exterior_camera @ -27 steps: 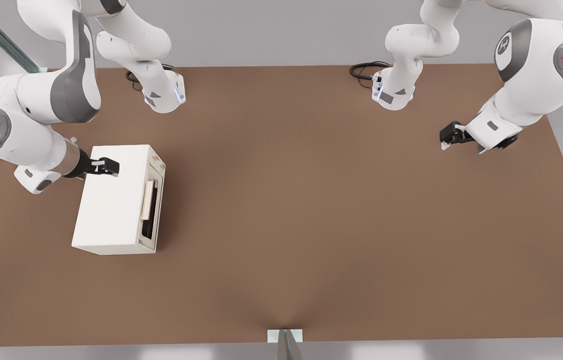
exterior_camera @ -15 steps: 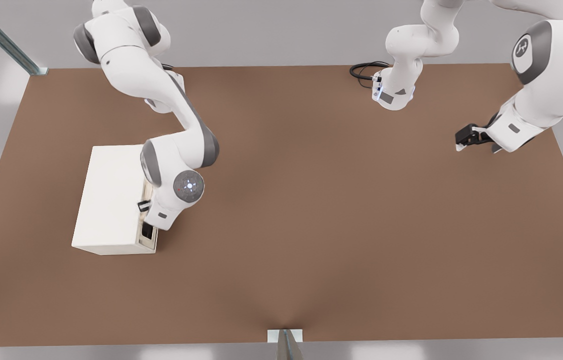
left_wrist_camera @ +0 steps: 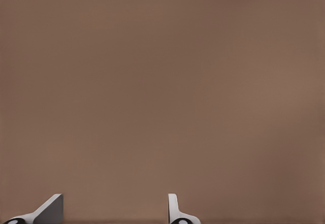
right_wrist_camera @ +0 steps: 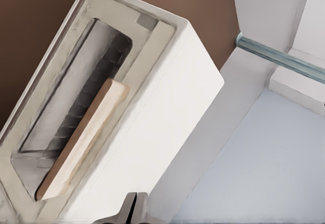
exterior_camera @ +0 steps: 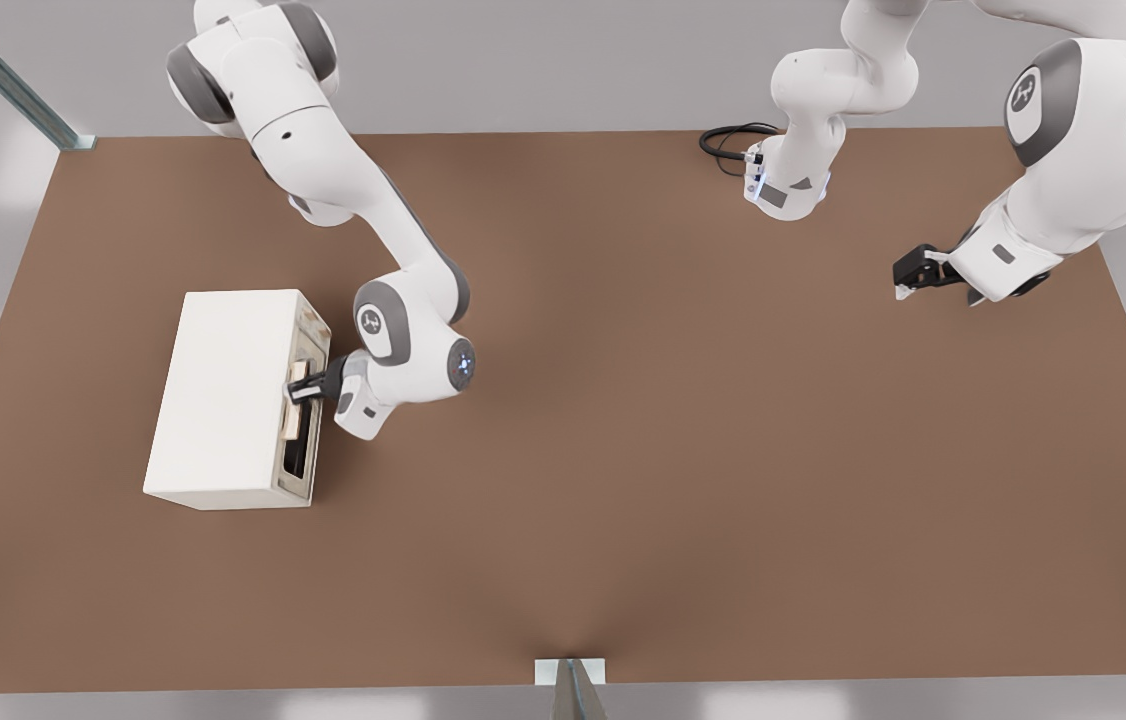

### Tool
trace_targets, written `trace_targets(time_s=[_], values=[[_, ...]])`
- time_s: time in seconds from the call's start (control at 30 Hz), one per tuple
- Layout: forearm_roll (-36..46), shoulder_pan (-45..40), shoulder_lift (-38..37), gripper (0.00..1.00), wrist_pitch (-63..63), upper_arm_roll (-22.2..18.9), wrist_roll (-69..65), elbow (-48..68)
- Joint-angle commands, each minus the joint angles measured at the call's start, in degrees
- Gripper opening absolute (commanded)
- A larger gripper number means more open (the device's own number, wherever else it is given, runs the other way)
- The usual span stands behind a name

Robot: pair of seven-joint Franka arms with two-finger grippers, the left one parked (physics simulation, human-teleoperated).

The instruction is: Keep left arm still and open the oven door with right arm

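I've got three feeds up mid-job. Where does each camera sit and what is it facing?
Front view: high over the table, looking down on the oven and both arms; the gripper is at the door handle.
Left wrist view: faces bare table; two fingertips show.
Right wrist view: faces the oven door and handle; fingertips together.
Front and right wrist views share the oven.

The gripper (exterior_camera: 295, 392) hides part of the door handle (exterior_camera: 291, 420).
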Motion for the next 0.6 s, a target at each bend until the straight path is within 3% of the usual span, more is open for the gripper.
trace_targets(time_s=[0.0,0.57], values=[[0.2,0.0,0.0,0.21,-0.6,0.0,13.3,-0.7],[1.6,-1.9,4.9,0.21,2.4,0.0,14.1,-0.2]])
